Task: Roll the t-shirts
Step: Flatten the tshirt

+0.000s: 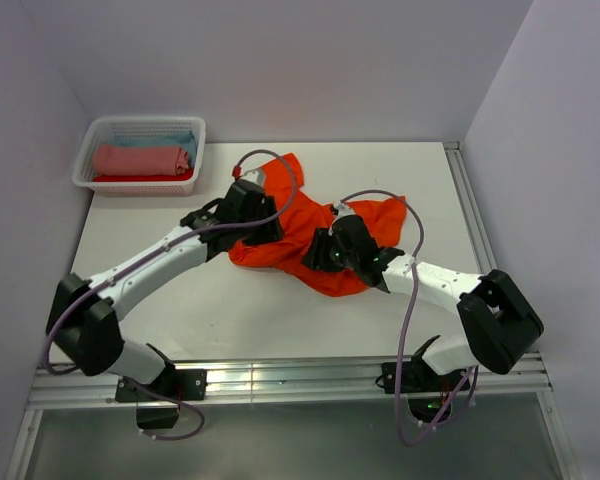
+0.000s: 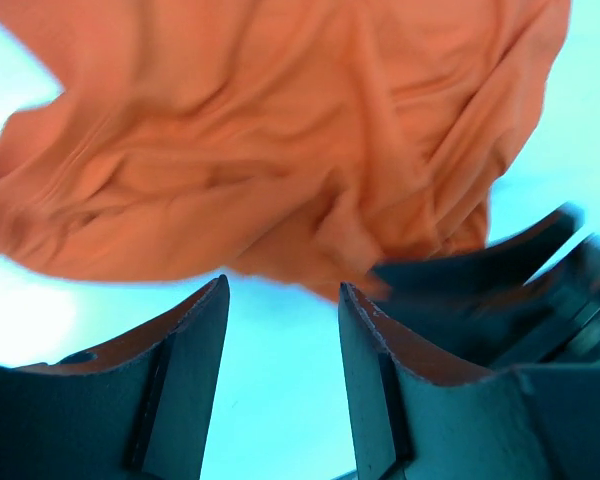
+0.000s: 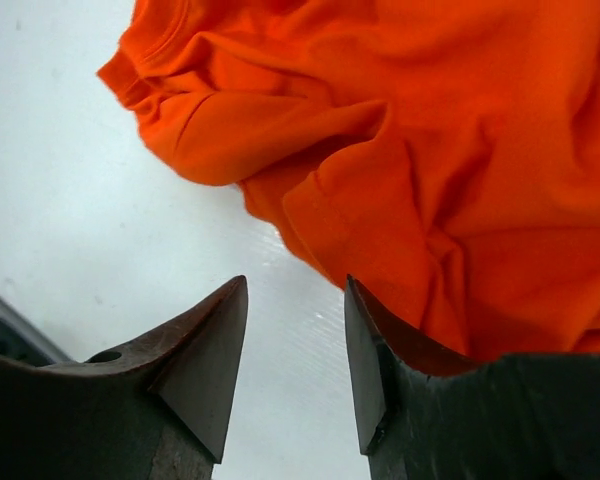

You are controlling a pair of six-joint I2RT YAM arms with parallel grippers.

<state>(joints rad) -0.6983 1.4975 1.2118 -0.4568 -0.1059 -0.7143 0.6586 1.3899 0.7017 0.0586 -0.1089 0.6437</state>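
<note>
- I see two arms of white shells and chunky black joints: left arm (image 1: 145,268), right arm (image 1: 442,282).
- A thin purple cable (image 1: 410,300) loops along each.
- My dark wedge-shaped fingers (image 2: 185,370) have brownish top faces.

A crumpled bright orange cloth t-shirt (image 2: 280,140) lies on the pale table (image 2: 20,320). Just below its edge the left gripper (image 2: 282,300) has its dark fingers apart, with bare table showing between them.
</note>
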